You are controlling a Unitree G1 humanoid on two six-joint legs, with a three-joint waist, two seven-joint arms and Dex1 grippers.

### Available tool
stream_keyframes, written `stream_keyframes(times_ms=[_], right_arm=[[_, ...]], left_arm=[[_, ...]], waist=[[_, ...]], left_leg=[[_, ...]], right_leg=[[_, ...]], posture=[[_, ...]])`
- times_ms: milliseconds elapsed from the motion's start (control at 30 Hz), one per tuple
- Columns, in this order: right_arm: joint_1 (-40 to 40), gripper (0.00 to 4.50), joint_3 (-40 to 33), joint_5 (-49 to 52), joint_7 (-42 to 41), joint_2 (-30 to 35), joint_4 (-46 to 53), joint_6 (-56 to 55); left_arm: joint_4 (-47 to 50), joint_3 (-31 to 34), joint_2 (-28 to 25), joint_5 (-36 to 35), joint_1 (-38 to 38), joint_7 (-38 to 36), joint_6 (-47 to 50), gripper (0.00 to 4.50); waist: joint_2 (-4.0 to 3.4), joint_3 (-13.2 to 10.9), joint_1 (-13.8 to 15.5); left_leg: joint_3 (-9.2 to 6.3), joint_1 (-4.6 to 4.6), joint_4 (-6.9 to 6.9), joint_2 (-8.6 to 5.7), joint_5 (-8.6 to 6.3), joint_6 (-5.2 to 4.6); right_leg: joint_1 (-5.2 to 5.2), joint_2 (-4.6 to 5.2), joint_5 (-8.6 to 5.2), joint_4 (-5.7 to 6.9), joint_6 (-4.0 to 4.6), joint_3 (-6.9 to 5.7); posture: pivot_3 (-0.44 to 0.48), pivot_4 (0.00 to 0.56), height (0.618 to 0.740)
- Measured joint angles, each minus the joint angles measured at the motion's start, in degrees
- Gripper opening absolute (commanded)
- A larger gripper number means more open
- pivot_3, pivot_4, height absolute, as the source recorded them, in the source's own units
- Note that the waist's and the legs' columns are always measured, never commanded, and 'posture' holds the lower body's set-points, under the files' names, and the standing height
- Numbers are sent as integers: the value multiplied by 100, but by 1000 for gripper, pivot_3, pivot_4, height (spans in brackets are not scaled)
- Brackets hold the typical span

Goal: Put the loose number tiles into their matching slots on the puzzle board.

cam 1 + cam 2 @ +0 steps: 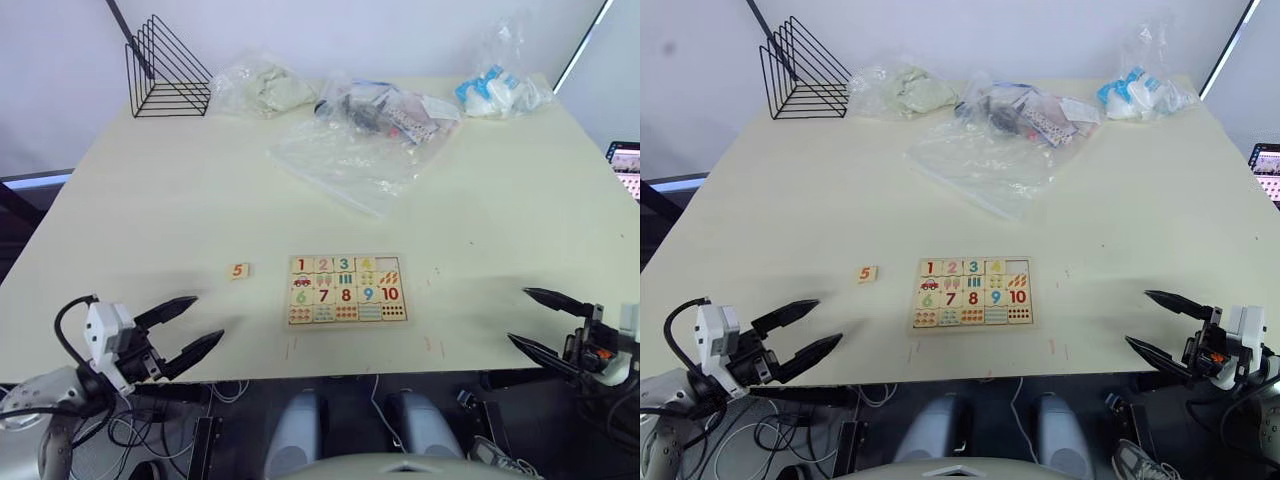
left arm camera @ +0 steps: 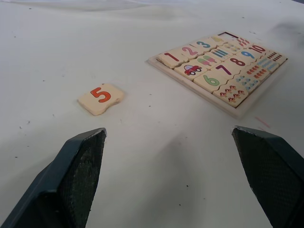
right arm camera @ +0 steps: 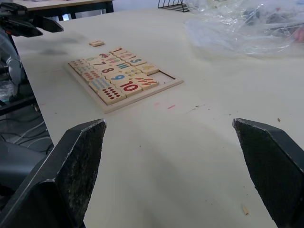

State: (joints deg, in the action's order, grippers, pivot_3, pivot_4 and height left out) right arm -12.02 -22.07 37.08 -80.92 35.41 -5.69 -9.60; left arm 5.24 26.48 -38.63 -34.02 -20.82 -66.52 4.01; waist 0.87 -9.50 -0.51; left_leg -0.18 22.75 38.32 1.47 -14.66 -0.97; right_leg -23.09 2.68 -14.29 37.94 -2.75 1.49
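Observation:
The wooden puzzle board (image 1: 347, 291) lies near the table's front edge, filled with number and picture tiles except one empty slot (image 1: 390, 264) at its top right corner. A loose tile marked 5 (image 1: 238, 270) lies on the table left of the board, face up; the left wrist view shows this tile (image 2: 100, 98) ahead of the fingers. My left gripper (image 1: 190, 327) hovers open at the front left, short of the tile. My right gripper (image 1: 540, 320) is open at the front right, well to the right of the board (image 3: 121, 78).
A black wire rack (image 1: 166, 72) stands at the back left. Several clear plastic bags (image 1: 360, 140) with contents lie across the back of the table. Bare tabletop surrounds the board.

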Motion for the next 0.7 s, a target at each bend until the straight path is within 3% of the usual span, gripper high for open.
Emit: stream_keyframes(times_ms=[333,700], right_arm=[[29,4500,-1,-16,-12,1,-156,-68],[54,4500,-11,-19,-24,0,-155,-114]], left_arm=[[-55,-1,-55,15,228,-14,5,4470],[-819,-45,-389,168,839,-403,-90,4470]], waist=[[0,0,-4],[0,0,-3]], left_leg=[[3,0,0,-8,0,0],[3,0,0,-11,0,0]], right_leg=[[0,-1,0,0,0,0],[0,-2,0,1,0,-3]], posture=[[0,150,740],[0,150,740]])
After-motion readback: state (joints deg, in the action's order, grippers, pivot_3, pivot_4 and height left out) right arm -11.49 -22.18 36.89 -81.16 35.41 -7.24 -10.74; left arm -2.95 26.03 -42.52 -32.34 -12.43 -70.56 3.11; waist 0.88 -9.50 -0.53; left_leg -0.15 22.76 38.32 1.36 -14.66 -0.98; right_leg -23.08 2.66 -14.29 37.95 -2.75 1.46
